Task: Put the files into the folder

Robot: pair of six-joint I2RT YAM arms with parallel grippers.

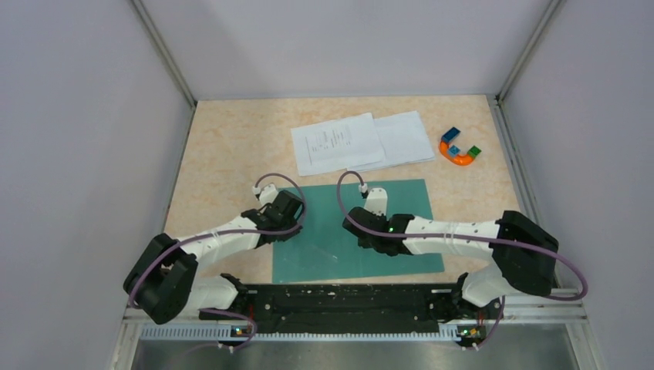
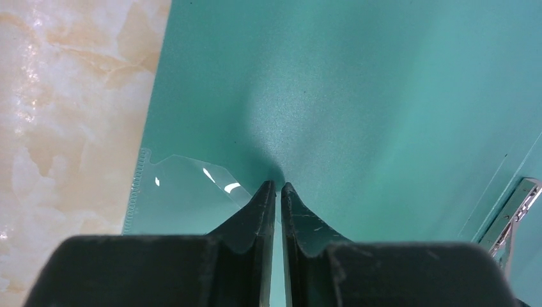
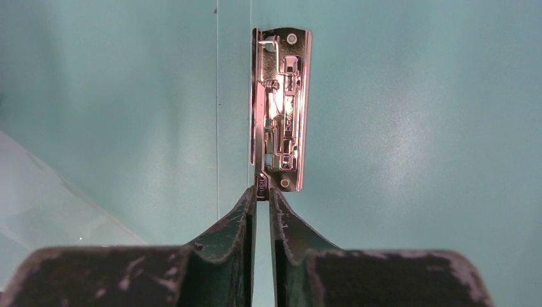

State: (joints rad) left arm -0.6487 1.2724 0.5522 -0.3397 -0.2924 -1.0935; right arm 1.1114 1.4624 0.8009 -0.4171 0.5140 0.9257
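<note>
reaching in from the near left corner of the tabletop (image 1: 224, 154), the left arm (image 1: 220, 240) brings the left fingers (image 2: 259, 211) down at the left edge of the folder (image 1: 401, 208). the left wrist view shows them clenched to a thin slit. their tips are pressed to the teal surface, which puckers right at that spot. whether any of the cover is caught between them i cannot tell. a clear pocket (image 2: 185, 192) with a punched edge lies on the folder just left of those tips, along its border with the bare tabletop.

the folder lies flat near the middle of the near edge, its far edge just short of the files (image 1: 362, 142). a metal clip (image 3: 281, 102) sits beside a crease line on the teal surface.

the right fingers (image 3: 243, 217) come in over the folder's middle, carried by the right arm (image 1: 455, 235) from the near right corner. they are nearly shut just above the small tab at the near end of the clip, which shows between their tips.

the files rest toward the far edge, apart from both sets of fingers. the printed sheet (image 1: 335, 142) is on the left and overlaps the nearly blank sheet (image 1: 405, 137) on its right. a multicoloured horseshoe toy (image 1: 459, 146) lies near the far right corner, just beside the blank sheet and not touching it.
</note>
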